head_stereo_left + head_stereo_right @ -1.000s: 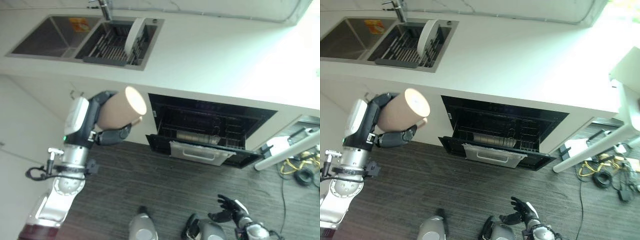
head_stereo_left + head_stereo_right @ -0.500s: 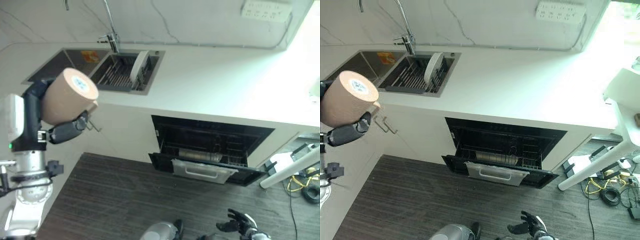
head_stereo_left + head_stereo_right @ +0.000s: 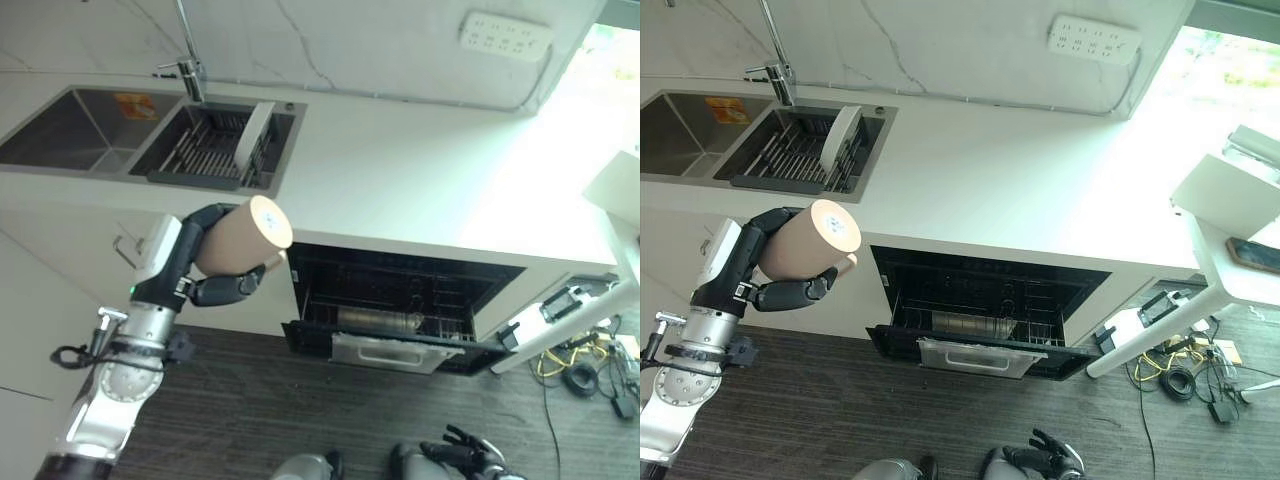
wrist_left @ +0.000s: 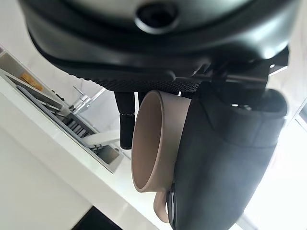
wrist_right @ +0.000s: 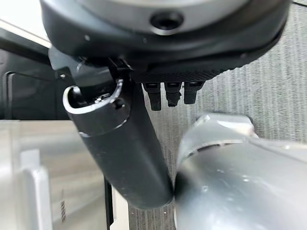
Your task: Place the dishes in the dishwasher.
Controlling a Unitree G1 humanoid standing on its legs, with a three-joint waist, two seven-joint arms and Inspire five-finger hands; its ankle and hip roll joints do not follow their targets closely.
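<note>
Swung back in from the robot's far left, the left hand (image 3: 215,262), fingers curled round the beige cup (image 3: 243,235), holds it on its side, base pointing toward the open dishwasher (image 3: 400,300) just to the right.

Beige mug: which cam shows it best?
Right eye view: the beige mug shows whole in the left hand, beside the open dishwasher. Left eye view shows much the same. Left wrist view shows its rim and handle, partly hidden.
</note>
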